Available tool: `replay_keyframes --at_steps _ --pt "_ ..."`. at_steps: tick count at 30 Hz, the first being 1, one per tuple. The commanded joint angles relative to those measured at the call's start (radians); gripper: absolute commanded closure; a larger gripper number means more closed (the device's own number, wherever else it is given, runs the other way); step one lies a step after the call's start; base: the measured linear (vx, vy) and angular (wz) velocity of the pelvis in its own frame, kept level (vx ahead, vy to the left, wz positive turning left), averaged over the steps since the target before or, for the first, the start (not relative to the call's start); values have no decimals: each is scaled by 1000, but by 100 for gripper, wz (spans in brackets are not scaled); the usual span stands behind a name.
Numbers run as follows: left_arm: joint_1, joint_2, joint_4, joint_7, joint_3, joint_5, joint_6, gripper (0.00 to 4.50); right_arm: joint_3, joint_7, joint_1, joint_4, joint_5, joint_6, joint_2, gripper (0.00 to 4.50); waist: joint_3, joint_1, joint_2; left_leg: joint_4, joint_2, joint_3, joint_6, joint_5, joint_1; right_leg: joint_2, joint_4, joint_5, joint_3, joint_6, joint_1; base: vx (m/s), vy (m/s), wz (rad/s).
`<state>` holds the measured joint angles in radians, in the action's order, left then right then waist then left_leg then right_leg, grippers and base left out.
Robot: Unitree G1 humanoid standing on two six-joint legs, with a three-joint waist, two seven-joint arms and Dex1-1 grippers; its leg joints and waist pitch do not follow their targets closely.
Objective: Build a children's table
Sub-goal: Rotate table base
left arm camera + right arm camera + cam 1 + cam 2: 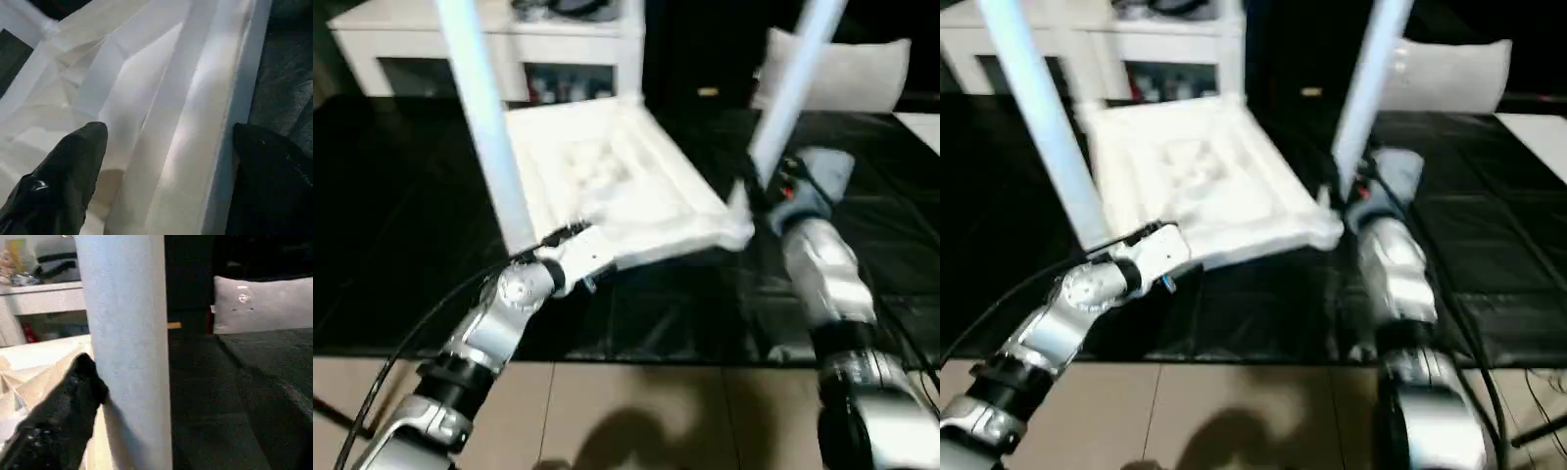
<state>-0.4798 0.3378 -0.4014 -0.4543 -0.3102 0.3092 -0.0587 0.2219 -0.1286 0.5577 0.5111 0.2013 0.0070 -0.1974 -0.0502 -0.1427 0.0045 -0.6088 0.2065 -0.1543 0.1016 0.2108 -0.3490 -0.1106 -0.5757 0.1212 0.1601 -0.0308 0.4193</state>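
Note:
The white tabletop (607,176) lies upside down on the black mat, ribbed side up. Two white legs stand upright in its near corners, one on the left (489,127) and one on the right (793,78). My left gripper (570,235) is at the near-left edge. It is open, with the rim (230,98) between its fingers (78,156), one inside the rim and one outside. My right gripper (754,196) is at the near-right corner, at the foot of the right leg (127,333). It is open, and one finger (78,382) rests against that leg.
The black mat (401,215) covers the floor around the tabletop, and beige flooring (636,411) borders it in front. A white cabinet (382,39) stands at the back left. A grey pillow (862,69) lies at the back right.

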Motion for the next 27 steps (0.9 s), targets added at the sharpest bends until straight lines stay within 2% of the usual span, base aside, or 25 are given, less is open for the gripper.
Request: replay_keyframes --at_steps 1,2,3,4,5,6,7,11,12,14,15,17,19,20,21,22,23,26,27 --pt "7 27 -10 14 19 12 -3 6 21 67 -122 -182 4 88 6 0 76 15 -8 78 17 -10 -39 156 4 -42 65 376 -61 -62 -58 0 0 0" --pt "12 30 -5 13 20 12 -1 6 20 79 -156 -239 8 114 17 0 75 20 -10 83 17 -7 -37 147 -5 -42 61 378 -61 -47 -65 0 0 0" --pt "12 30 -5 13 20 12 -1 6 20 79 -156 -239 8 114 17 0 75 20 -10 83 17 -7 -37 147 -5 -42 61 378 -61 -47 -65 0 0 0" --pt "20 33 4 11 22 9 4 6 21 97 -194 -309 13 149 30 0 76 26 -14 83 12 -7 -28 152 -9 -41 67 415 -59 -23 -67 0 0 0" --pt "21 33 5 11 22 8 5 6 21 100 -199 -319 14 155 32 0 73 32 -13 83 9 -9 -25 173 -4 -42 76 453 -58 -9 -61 0 0 0" --pt "23 34 8 10 23 7 7 6 21 107 -210 -342 15 168 36 0 71 39 -13 83 8 -9 -25 189 -5 -41 79 478 -56 -2 -60 0 0 0" --pt "28 31 15 9 27 -3 10 6 17 113 -231 -388 18 193 41 0 69 51 -12 79 1 -8 -26 216 -6 -41 93 547 -47 29 -59 0 0 0" --pt "51 19 38 14 40 -29 29 6 -8 120 -279 -492 19 245 55 0 65 70 -11 72 -6 -6 -34 240 -8 -37 112 613 -33 76 -55 0 0 0" --pt "64 9 55 8 52 -54 45 6 -14 123 -285 -504 19 251 61 0 66 77 -10 71 -5 -5 -37 248 -5 -38 116 616 -30 74 -52 0 0 0" --pt "87 -20 109 -9 84 -124 49 6 -24 116 -299 -541 27 284 66 0 67 85 -9 72 -1 -3 -43 249 -8 -39 115 596 -29 59 -55 0 0 0" --pt "100 -31 138 -19 97 -155 49 6 -28 111 -304 -551 32 292 68 0 68 84 -1 76 3 1 -44 253 -9 -40 111 578 -29 44 -57 0 0 0" --pt "119 -43 179 -34 112 -198 41 6 -34 107 -312 -565 39 306 69 0 71 83 -4 78 9 1 -46 244 -7 -42 104 530 -36 23 -58 0 0 0" --pt "171 -58 269 -65 131 -271 15 6 -49 83 -323 -586 51 326 62 0 68 81 -5 83 15 2 -47 233 -14 -44 96 500 -42 2 -62 0 0 0" --pt "236 -64 362 -87 145 -328 -36 6 -75 52 -336 -606 42 345 43 0 69 81 -8 83 16 0 -47 226 -12 -45 89 480 -46 -11 -61 0 0 0" --pt "249 -64 378 -88 148 -334 -44 6 -80 46 -341 -614 40 353 40 0 69 81 -7 84 16 0 -48 219 -15 -43 87 471 -48 -16 -63 52 1 2" --pt "264 -64 394 -88 150 -340 -50 6 -85 40 -346 -624 38 362 37 0 69 80 -7 83 14 -4 -55 203 -12 -38 88 453 -51 -18 -58 0 0 0" --pt "291 -64 422 -77 159 -346 -58 6 -90 32 -352 -634 40 374 36 0 70 80 -8 83 12 -5 -59 178 -16 -36 83 427 -53 -19 -62 0 0 0" --pt "414 -76 571 -25 219 -397 -140 6 -123 -14 -371 -659 54 413 16 0 67 76 0 85 18 -6 -58 167 -16 -36 79 401 -56 -36 -65 0 0 0" --pt "416 -76 573 -25 221 -399 -141 6 -123 -15 -372 -659 55 414 15 0 69 78 -1 85 20 -5 -54 169 -16 -37 75 393 -57 -41 -67 0 0 0"
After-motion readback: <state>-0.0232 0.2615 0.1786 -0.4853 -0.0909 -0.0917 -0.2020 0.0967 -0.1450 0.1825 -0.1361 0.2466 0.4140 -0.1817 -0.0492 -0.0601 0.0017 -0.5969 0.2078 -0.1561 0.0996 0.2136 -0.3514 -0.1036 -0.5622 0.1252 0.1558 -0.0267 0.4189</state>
